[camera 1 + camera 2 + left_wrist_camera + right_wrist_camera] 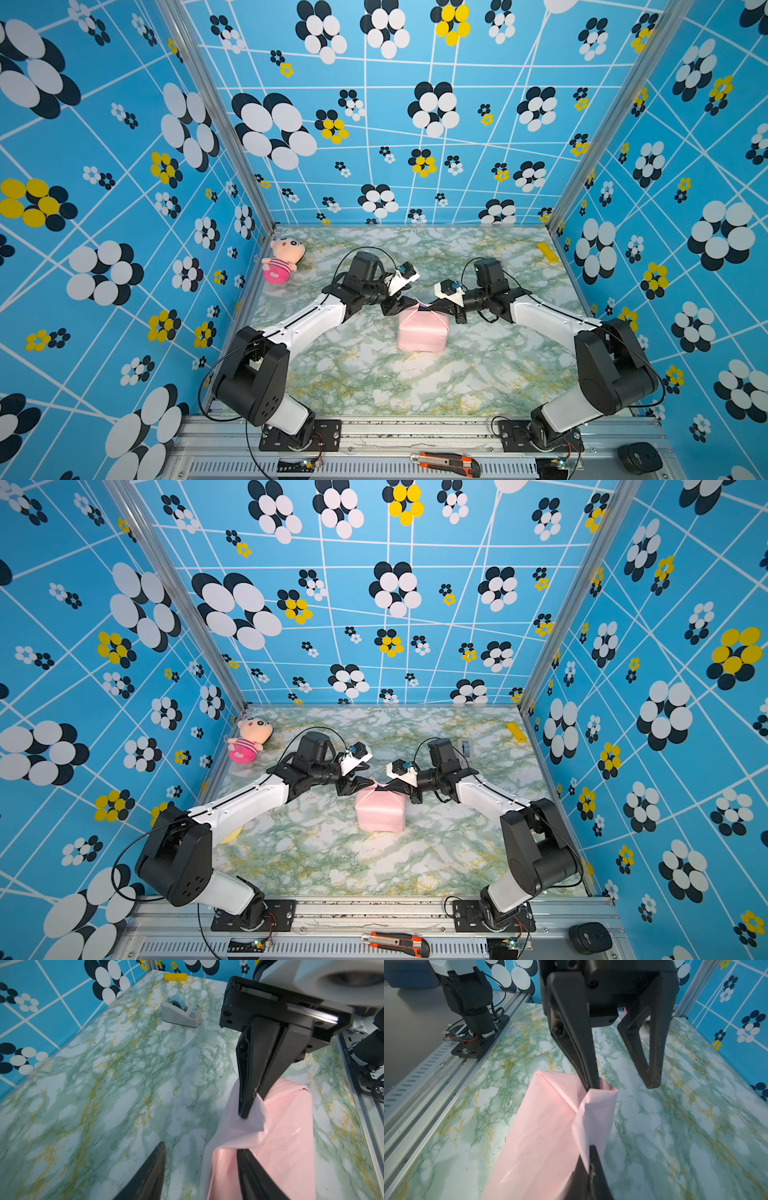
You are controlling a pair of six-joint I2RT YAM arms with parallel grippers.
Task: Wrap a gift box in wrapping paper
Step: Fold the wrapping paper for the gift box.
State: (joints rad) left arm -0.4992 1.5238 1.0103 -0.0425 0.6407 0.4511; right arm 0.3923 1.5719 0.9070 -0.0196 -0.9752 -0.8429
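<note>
Pink wrapping paper (422, 332) (380, 812) stands near the middle of the marbled green counter (374, 374), folded into a box-shaped parcel with its pale face outward, creased along the edges and glossy on the side nearest the arms' bases. The gift box lies wholly under the paper and cannot be seen. At the parcel's top far edge a loose flap of paper rises, and the right end effector (432, 307) (248, 1109) (590, 1151) is clamped on that flap, its two fingers pressed together with the sheet pinched between them. The left end effector (397, 305) (200, 1147) (623, 1085) comes in from the opposite side with its jaws spread and grips nothing. In the right wrist view one of its fingers (577, 1047) stands right against the flap's raised fold, though whether it presses on the paper cannot be told, while the other finger (649, 1057) hangs over bare counter, clear of the parcel. A grey tape dispenser (180, 1012) sits further back on the counter, apart from the parcel. A pink-striped plush doll (282, 259) lies in the far left corner and a yellow block (547, 251) by the right wall. An orange utility knife (446, 462) rests on the metal rail in front.
</note>
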